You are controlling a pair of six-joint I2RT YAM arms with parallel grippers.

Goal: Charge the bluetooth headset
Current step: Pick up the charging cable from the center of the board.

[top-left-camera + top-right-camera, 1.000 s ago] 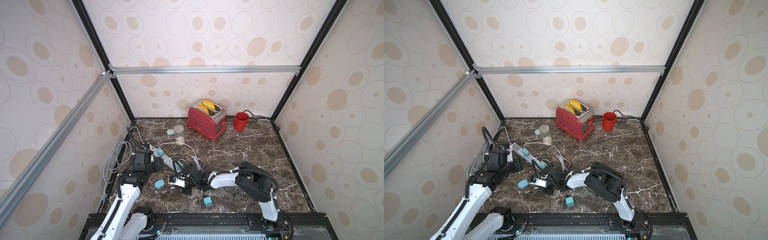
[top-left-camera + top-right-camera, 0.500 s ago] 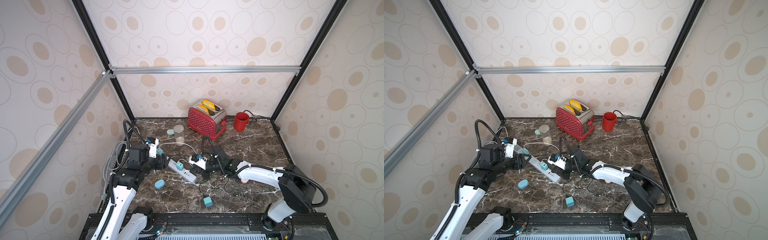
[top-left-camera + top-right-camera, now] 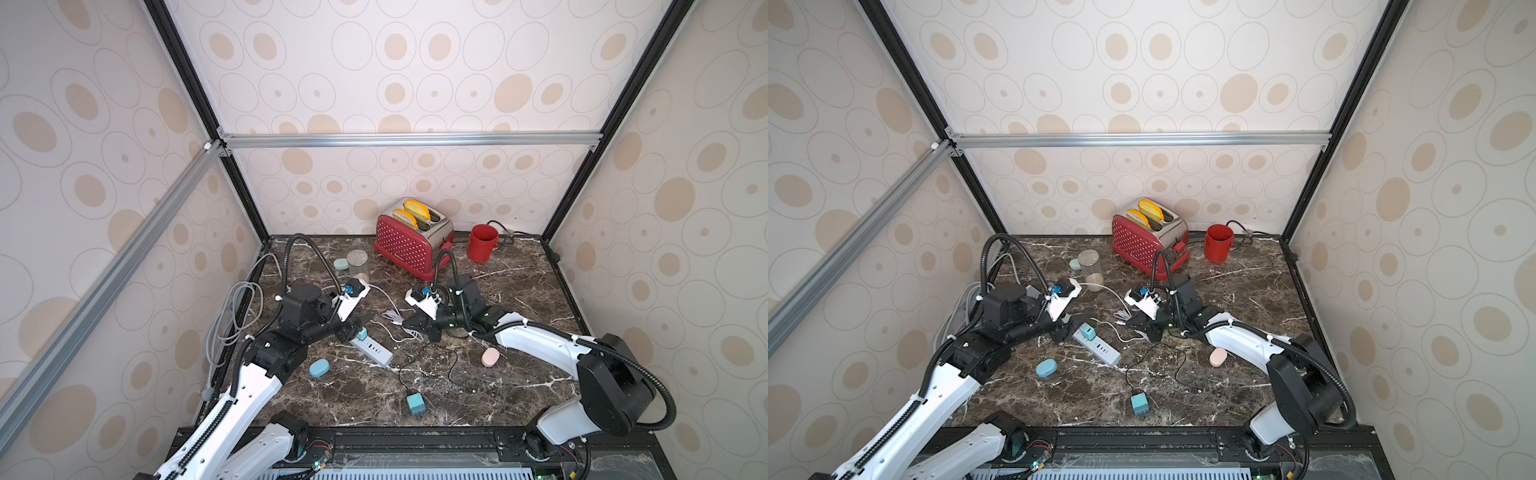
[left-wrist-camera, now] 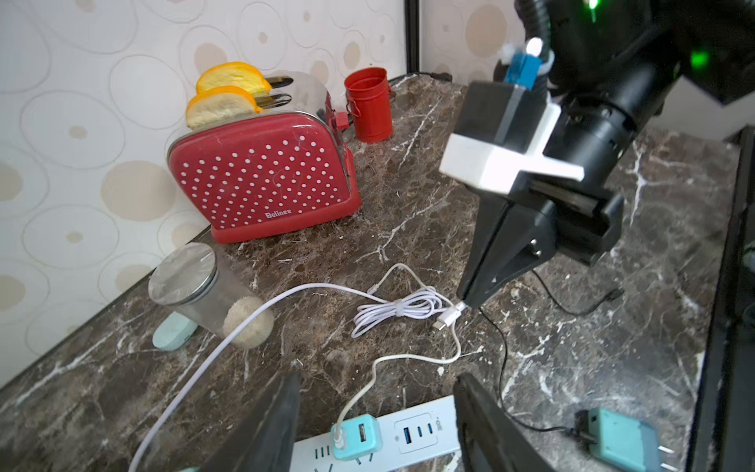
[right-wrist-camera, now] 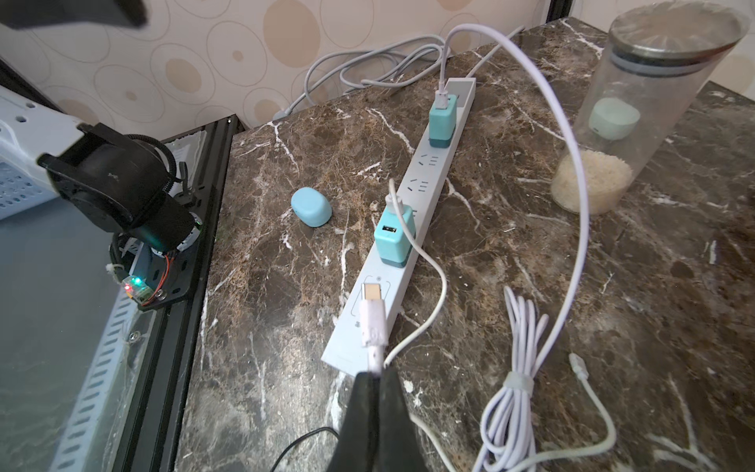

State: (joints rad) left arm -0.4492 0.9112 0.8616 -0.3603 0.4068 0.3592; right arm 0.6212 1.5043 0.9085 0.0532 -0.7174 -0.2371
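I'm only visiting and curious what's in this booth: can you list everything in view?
toaster: 1, red with white dots, back of table
bread slices: 2, yellow-crusted, in the toaster
cup: 1, red, right of toaster
jar: 1, clear, rice inside, left of toaster
earbud cases: 3, mint case by jar, blue case front left, pink case right
power strip: 1, pale, left of centre
chargers: 2, teal, plugged into strip
loose charger: 1, teal, front, black lead
white cables: 2, one from each plugged charger
grey cables: bundle, left edge
left gripper: 1, black, open above strip
right gripper: 1, black, shut on a white cable's plug
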